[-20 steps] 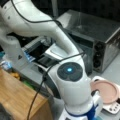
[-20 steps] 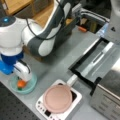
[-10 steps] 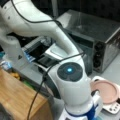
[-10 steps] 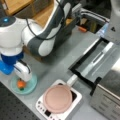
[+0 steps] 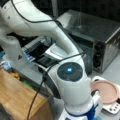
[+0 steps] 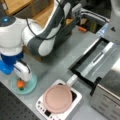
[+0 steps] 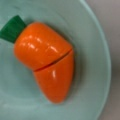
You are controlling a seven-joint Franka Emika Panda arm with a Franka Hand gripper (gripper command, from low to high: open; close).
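Fingers of the gripper (image 6: 22, 80) hang right over the toy carrot (image 6: 21, 84) in a front view, down at the worktop's (image 6: 57, 62) near-left corner. The white hand hides them, and the wrist view shows none of them, so I cannot tell whether they stand apart or together, but they do not touch the carrot.

Judged risks: the carrot (image 7: 46, 60) is glossy and rounded, so fingers closing off-centre could squeeze it sideways and send it skidding across the smooth plate (image 7: 100, 75). A seam runs across its body, which suggests two halves joined there; a pinch on one half alone could pull the pieces apart and leave the rest behind. The plate looks light and sits close to the worktop's front edge, so a downward push on its rim might tip or slide it.

The carrot is bright orange with a green stub at one end, lying on its side a little bent, with the thick half toward the stub and the tapered half beyond the seam. It rests inside the pale green plate (image 6: 31, 85), clear of the rim.

Further out, a pink pan (image 6: 58, 98) sits on a white hob (image 6: 75, 100) near the front edge, well apart from the plate. A toaster oven (image 5: 100, 40) with its door (image 6: 97, 62) open stands at the right side.
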